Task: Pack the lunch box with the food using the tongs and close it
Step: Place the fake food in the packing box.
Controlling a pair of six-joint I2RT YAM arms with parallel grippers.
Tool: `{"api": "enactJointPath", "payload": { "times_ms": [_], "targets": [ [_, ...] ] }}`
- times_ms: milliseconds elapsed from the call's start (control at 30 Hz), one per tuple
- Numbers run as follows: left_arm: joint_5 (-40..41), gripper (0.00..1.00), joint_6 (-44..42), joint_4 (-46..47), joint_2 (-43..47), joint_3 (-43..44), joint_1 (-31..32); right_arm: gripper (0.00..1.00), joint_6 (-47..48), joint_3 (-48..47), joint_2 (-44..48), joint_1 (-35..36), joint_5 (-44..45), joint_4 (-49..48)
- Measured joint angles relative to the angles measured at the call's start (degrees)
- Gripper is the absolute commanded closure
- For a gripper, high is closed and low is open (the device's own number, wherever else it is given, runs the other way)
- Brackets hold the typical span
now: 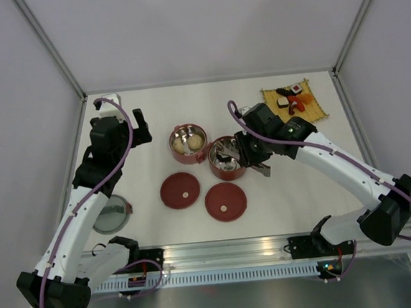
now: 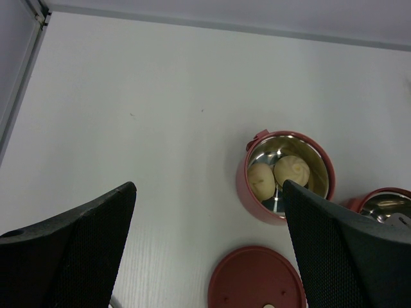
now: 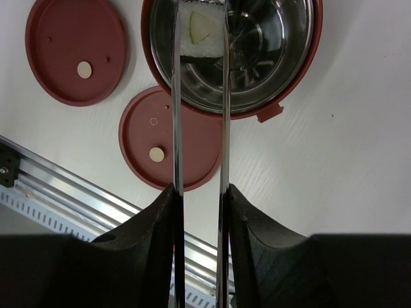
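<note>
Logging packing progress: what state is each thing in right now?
Left bowl: open, two balls inside.
Right bowl: open, white piece inside.
Left lid: off, flat.
Right lid: off, flat.
Tongs: gripped by right gripper, tips in right bowl.
Left gripper: open, empty.

Tongs point(image 3: 176, 115) tips beyond the top edge

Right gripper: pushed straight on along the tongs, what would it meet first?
The right gripper holds the tongs, whose tips straddle a white food piece inside the lunch box bowl. Going on would likely press that piece against the bowl's steel bottom; depth is unclear.
</note>
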State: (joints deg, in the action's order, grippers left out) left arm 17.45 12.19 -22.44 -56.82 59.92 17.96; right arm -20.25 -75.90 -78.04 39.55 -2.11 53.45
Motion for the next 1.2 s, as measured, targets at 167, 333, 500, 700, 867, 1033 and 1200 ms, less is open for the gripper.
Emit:
{"api": "enactJointPath", "payload": {
  "times_ms": [167, 333, 500, 700, 867, 1033, 1200],
  "targets": [
    [0.0, 0.0, 0.0, 0.0, 0.0, 0.0, 0.0, 0.55, 0.1, 0.0, -1.1, 0.0, 1.5, 0.0],
    [0.0, 0.0, 0.0, 0.0, 0.0, 0.0, 0.0, 0.53, 0.1, 0.0, -1.7, 0.0, 2.2, 0.1],
    [0.0, 0.0, 0.0, 0.0, 0.0, 0.0, 0.0, 0.51, 0.1, 0.0, -1.7, 0.0, 2.2, 0.0],
    [0.0, 0.0, 0.0, 0.0, 0.0, 0.0, 0.0, 0.54, 0.1, -1.0, -1.7, 0.0, 3.9, -0.3],
    [0.0, 0.0, 0.0, 0.0, 0.0, 0.0, 0.0, 0.54, 0.2, -4.8, -2.7, -0.1, 6.7, -0.3],
    [-0.1, 0.0, 0.0, 0.0, 0.0, 0.0, 0.0, 0.55, 2.1, -9.7, -5.2, -4.1, 6.9, -0.3],
    [-0.1, 0.0, 0.0, 0.0, 0.0, 0.0, 0.0, 0.55, 4.7, -12.5, -8.7, -15.4, 6.1, -1.7]
  ]
}}
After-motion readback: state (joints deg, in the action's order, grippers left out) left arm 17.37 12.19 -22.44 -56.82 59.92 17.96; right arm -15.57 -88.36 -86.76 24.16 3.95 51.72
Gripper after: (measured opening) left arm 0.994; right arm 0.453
